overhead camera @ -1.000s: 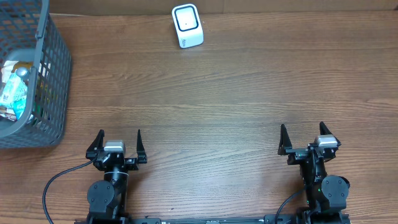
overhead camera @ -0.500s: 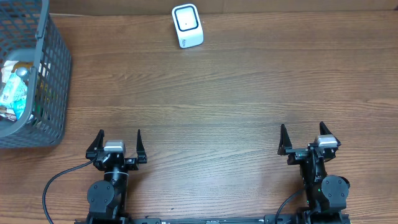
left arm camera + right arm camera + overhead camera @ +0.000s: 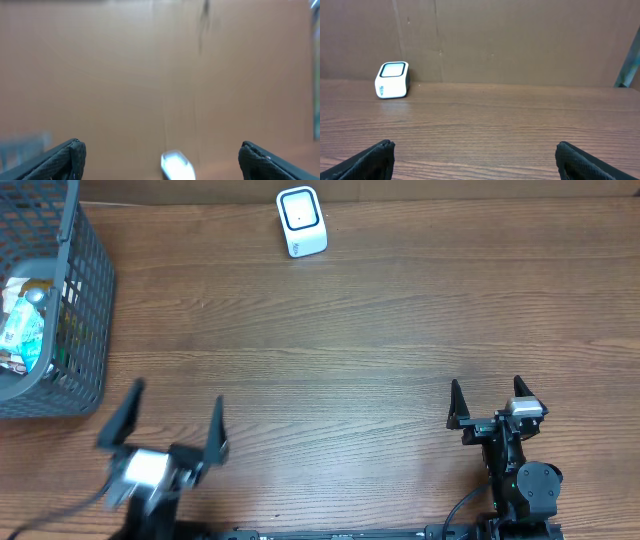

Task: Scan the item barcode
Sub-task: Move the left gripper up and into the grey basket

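The white barcode scanner (image 3: 301, 221) stands at the table's far edge. It shows sharp in the right wrist view (image 3: 392, 80) and as a blurred white shape (image 3: 177, 166) in the left wrist view. Packaged items (image 3: 24, 320) lie in the grey basket (image 3: 96, 275) at the far left; I cannot tell which one is the task's item. My left gripper (image 3: 177, 394) is open and empty near the front left, blurred by motion, its fingers (image 3: 64, 159) far apart. At the front right my right gripper (image 3: 486, 383) is open too, holding nothing, over bare wood (image 3: 475, 146).
A brown cardboard wall (image 3: 520, 40) rises behind the table's far edge. The basket hangs partly past the left edge of the overhead view. A black cable (image 3: 470, 505) runs beside the right arm's base.
The left arm has started moving: its gripper has risen and turned and now appears blurred and larger. The right arm, the scanner and the basket have stayed put.
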Robot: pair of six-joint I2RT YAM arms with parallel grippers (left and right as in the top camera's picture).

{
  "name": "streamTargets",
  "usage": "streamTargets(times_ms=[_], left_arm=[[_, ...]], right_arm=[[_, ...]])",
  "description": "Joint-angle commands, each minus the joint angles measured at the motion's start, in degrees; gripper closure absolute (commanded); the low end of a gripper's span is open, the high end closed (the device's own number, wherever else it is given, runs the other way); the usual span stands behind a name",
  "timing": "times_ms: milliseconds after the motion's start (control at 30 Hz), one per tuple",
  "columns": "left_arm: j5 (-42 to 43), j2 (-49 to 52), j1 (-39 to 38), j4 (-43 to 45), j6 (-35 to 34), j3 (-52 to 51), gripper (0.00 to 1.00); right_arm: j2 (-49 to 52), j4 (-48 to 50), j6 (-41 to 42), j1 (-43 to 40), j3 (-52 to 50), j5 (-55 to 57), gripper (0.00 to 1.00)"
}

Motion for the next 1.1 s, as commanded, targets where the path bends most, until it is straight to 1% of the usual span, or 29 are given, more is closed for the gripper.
streamTargets(times_ms=[0,133,233,333,400,500,633,667,733,800,933,1067], left_arm=[[2.80,1.73,-0.31,-1.77,-0.55,9.68,0.00],[3.21,7.78,-0.31,-8.55,-0.55,23.61,0.00],[3.21,15.06,-0.31,-16.09,-0.55,35.28,0.00],[3.13,24.48,-0.31,-25.42,-0.35,48.59,0.00],[2.43,31.43,-0.31,-33.24,0.63,57.90,0.00],[-0.17,43.67,-0.31,-47.43,2.62,73.66,0.00],[-1.99,61.37,-0.31,-66.75,3.34,95.84,0.00],[-1.88,65.48,-0.31,-70.53,3.34,100.74,0.00],[-1.49,72.54,-0.33,-74.82,3.28,108.08,0.00],[-1.42,76.76,-0.33,-75.80,3.10,111.16,0.00],[-1.88,82.38,-0.33,-75.80,3.37,111.56,0.01],[-7.21,86.84,-0.26,-76.30,4.15,111.56,0.00]], right_arm=[[0.11,0.31,-0.07,0.02,-0.61,-0.35,0.00],[0.11,0.31,-0.07,0.02,-0.61,-0.35,0.00],[0.11,0.33,-0.07,0.02,-0.61,-0.35,0.00],[0.11,0.31,-0.07,0.02,-0.61,-0.35,0.00],[0.11,0.31,-0.07,0.02,-0.61,-0.35,0.00],[0.11,0.31,-0.07,0.02,-0.61,-0.35,0.00],[0.11,0.31,-0.07,0.02,-0.61,-0.35,0.00],[0.11,0.33,-0.07,0.02,-0.61,-0.35,0.00],[0.11,0.31,-0.07,0.02,-0.61,-0.35,0.00],[0.11,0.31,-0.07,0.02,-0.61,-0.35,0.00],[0.11,0.31,-0.07,0.02,-0.61,-0.35,0.00],[0.11,0.31,-0.07,0.02,-0.61,-0.35,0.00]])
